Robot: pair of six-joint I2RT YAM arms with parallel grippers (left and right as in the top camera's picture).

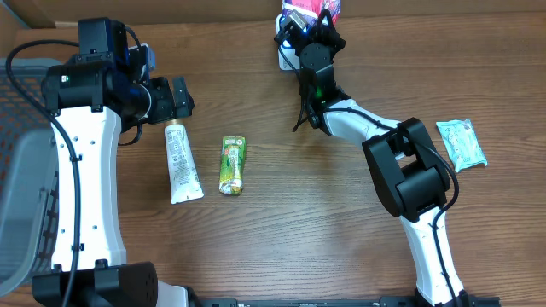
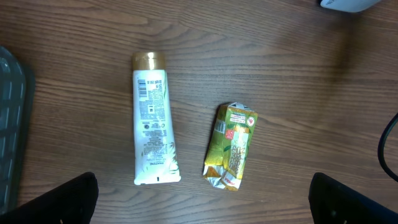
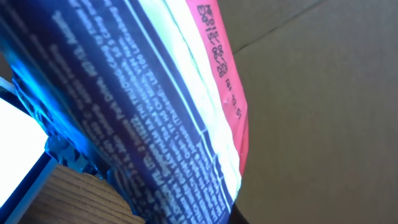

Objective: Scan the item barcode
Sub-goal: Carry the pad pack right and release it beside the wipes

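Tabletop (image 1: 299,222) of brown wood grain carries most of the goods, but the item that matters is up off it. At the far edge of the table the right gripper (image 1: 310,26) is stretched out and clamped on a pink and blue packet (image 1: 312,10), its fingers drawn together on the wrapper. From the right wrist camera the pink and blue packet (image 3: 155,112) fills almost the whole view, tilted, with rows of small white print on the blue side, a white band, and a pink edge carrying a printed code. I cannot make out a barcode on the face that shows. Brown cardboard (image 3: 323,124) stands behind it. Just beside the gripper, on the table, sits a white object (image 1: 285,56); what it is I cannot tell.

On the other side, the left gripper (image 1: 181,96) hangs above the table with its fingers (image 2: 59,202) spread wide apart and nothing between them. Below it lies a white tube (image 1: 182,162) with a gold cap, its printed back facing up. A green packet (image 1: 232,165), crumpled at one end, lies just beside the tube without touching it. Well apart from these, near the right edge, a teal packet (image 1: 461,143) lies flat. A grey basket (image 1: 19,179) sits at the left edge of the table, beyond the left arm.
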